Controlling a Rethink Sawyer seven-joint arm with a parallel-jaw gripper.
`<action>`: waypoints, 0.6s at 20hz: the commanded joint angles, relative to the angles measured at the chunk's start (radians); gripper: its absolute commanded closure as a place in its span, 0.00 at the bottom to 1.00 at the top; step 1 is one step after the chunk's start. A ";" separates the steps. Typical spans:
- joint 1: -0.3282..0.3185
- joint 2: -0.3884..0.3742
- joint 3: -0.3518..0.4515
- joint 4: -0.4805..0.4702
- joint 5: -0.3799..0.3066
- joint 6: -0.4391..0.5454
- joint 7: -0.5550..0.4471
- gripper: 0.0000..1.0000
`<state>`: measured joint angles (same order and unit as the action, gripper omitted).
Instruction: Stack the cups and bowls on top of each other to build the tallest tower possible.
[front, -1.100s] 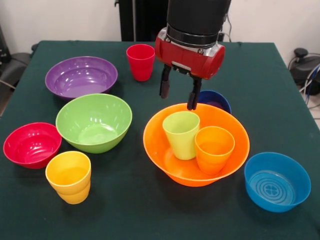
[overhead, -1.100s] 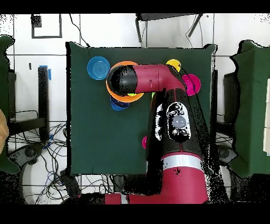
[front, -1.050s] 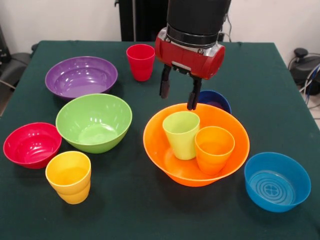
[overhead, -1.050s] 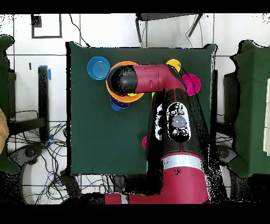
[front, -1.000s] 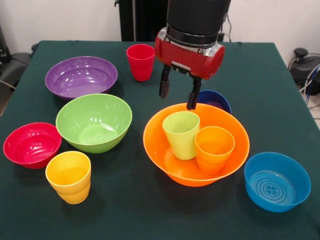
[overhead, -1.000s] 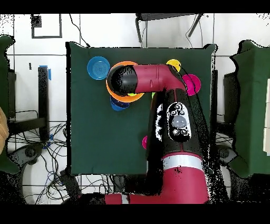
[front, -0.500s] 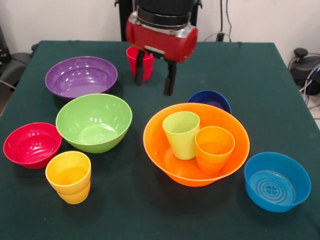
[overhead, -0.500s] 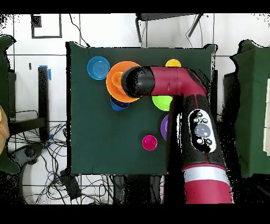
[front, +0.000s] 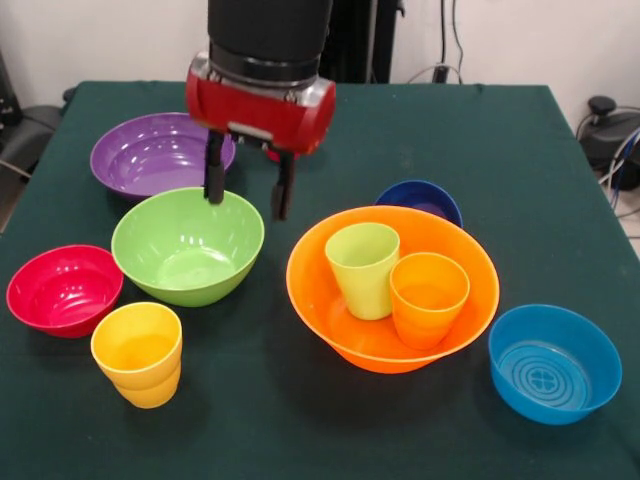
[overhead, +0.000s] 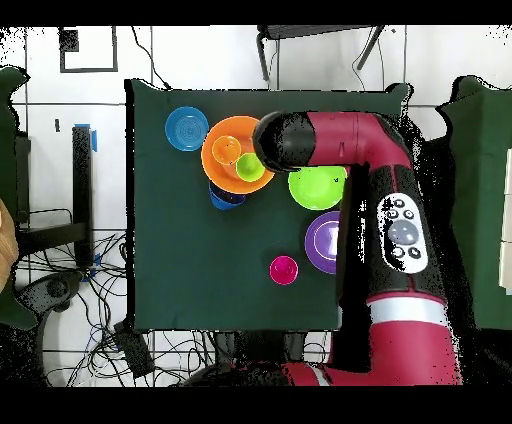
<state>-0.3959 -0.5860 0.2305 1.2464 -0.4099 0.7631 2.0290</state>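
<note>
The big orange bowl (front: 380, 350) sits right of centre with the light green cup (front: 362, 268) and the orange cup (front: 428, 295) upright inside it. My gripper (front: 247, 188) is open and empty and hangs over the gap between the orange bowl and the lime green bowl (front: 188, 245). The purple bowl (front: 150, 152) is behind it. The red bowl (front: 62, 288) and the yellow cup (front: 138, 352) sit front left. The dark blue bowl (front: 425, 195) is behind the orange bowl, and the light blue bowl (front: 553, 362) is front right. The gripper hides the red cup in the front view; the cup shows in the overhead view (overhead: 284, 269).
In the overhead view the arm (overhead: 340, 140) crosses the table's right part and hides the red bowl and the yellow cup. The orange bowl (overhead: 210, 160), lime green bowl (overhead: 315, 185) and purple bowl (overhead: 322, 243) show there. The dark green cloth (front: 520, 150) covers the table.
My gripper has moved from over the middle of the orange bowl leftwards in the front view to over the gap between it and the lime green bowl, still open. It now hides the red cup. No object moved.
</note>
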 joint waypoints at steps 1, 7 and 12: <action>0.011 0.172 0.172 -0.205 -0.122 0.057 -0.426 0.00; -0.005 0.275 0.237 -0.328 -0.124 0.084 -0.549 0.00; 0.003 0.333 0.225 -0.386 -0.124 0.086 -0.540 0.00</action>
<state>-0.3970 -0.3623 0.3635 0.9649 -0.4653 0.7635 1.7993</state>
